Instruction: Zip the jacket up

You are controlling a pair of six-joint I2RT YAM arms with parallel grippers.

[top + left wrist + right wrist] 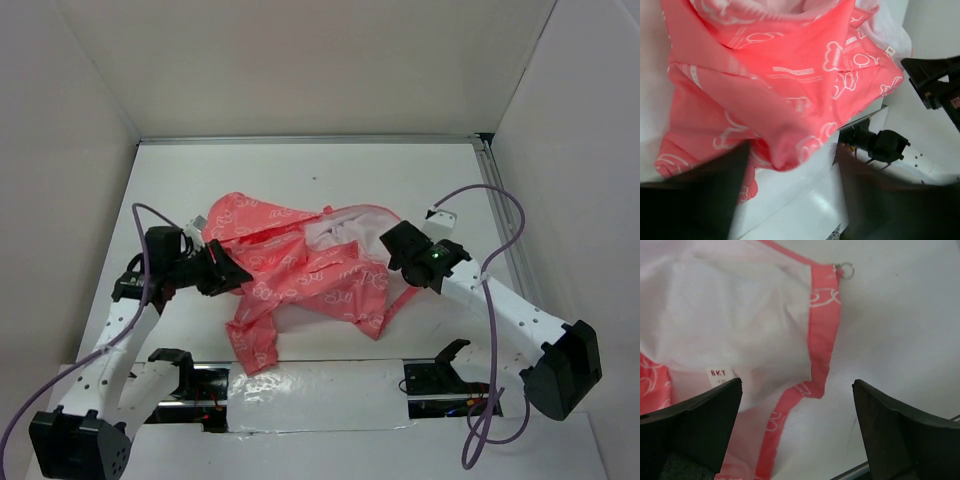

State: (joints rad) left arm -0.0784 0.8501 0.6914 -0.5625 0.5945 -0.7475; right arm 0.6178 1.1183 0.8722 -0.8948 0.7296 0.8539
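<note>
Jacket (300, 275) lies crumpled, unzipped. Left gripper (792, 146) at its left edge, jaws parted around a fold; right gripper (797, 385) gapes wide over its lining.

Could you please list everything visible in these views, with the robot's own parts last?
jacket: one, coral-pink with white print and pale lining, crumpled mid-table
ring: one, metal, at a corner of the jacket's edge
label: one, white with black letters, on the lining
table: one, white, under everything
walls: three, white, around the table
cables: two, purple, one along each arm
arms: two, white and black, near edge
left tool: one, black, open over a jacket fold
right tool: one, black, open over the jacket's edge
</note>
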